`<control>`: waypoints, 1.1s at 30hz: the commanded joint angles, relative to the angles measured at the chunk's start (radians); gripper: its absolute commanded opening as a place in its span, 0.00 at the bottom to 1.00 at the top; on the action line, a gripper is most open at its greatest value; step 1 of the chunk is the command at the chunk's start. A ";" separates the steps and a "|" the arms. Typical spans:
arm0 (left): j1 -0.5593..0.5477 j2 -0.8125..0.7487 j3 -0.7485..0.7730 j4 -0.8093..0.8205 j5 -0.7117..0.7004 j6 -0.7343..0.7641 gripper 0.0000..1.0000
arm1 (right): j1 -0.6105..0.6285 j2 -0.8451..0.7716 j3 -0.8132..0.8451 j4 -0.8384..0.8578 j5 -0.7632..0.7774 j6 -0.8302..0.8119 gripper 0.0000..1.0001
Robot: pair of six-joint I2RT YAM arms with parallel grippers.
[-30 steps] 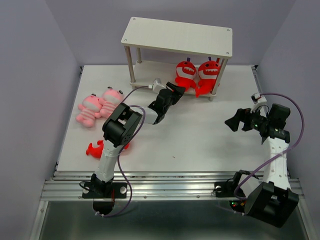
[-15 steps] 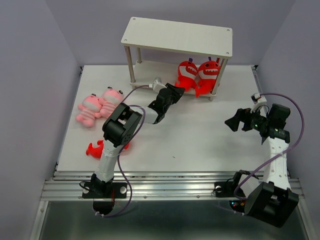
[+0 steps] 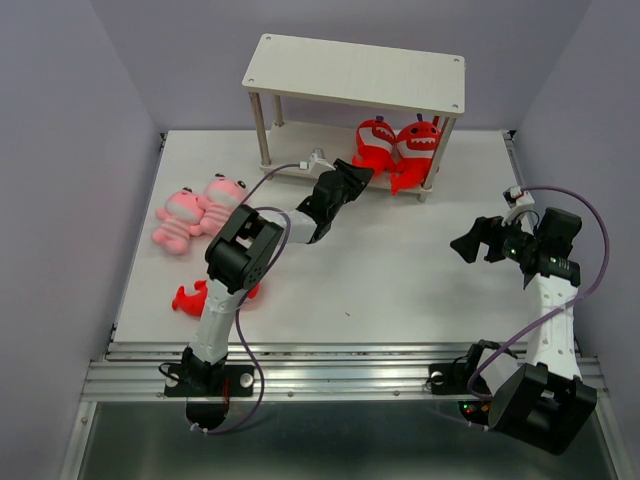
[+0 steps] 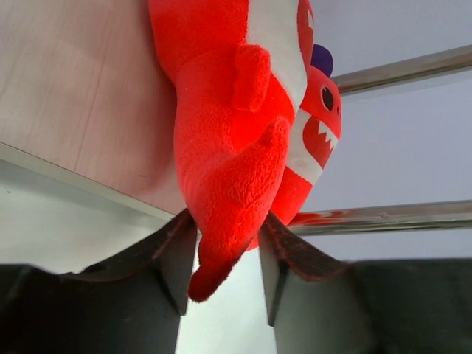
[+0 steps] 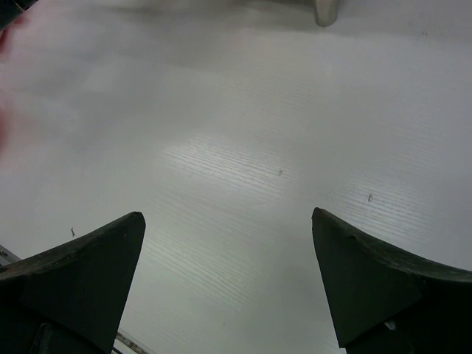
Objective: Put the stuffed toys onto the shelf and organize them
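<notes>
Red plush sits on the lower board of the shelf point(image 3: 355, 75): one shark point(image 3: 372, 145), tail pinched in the jaws of the left gripper point(image 3: 355, 178), touches a second shark point(image 3: 417, 150). Two pink toys point(image 3: 200, 210) and a third shark point(image 3: 195, 296) lie on the bench point(image 3: 400, 270); the right gripper point(image 3: 470, 243) holds its jaws wide.

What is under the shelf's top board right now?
On the lower board, toward its right end in the top view: the left red shark, its tail gripped by the left pincer, and the right red shark. The top board leaves the lower board's back edge in view.
</notes>
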 commanded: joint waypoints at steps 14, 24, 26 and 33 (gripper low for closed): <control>0.016 -0.023 -0.004 0.053 0.079 0.031 0.88 | -0.009 -0.002 0.000 0.038 -0.013 -0.013 1.00; 0.025 -0.095 -0.085 0.085 0.096 0.068 0.92 | -0.018 -0.007 -0.002 0.038 -0.016 -0.014 1.00; 0.025 -0.106 -0.101 0.088 0.096 0.080 0.92 | -0.018 -0.008 -0.002 0.038 -0.016 -0.016 1.00; 0.025 -0.184 -0.170 0.104 0.108 0.167 0.93 | -0.018 -0.020 -0.010 0.036 -0.038 -0.033 1.00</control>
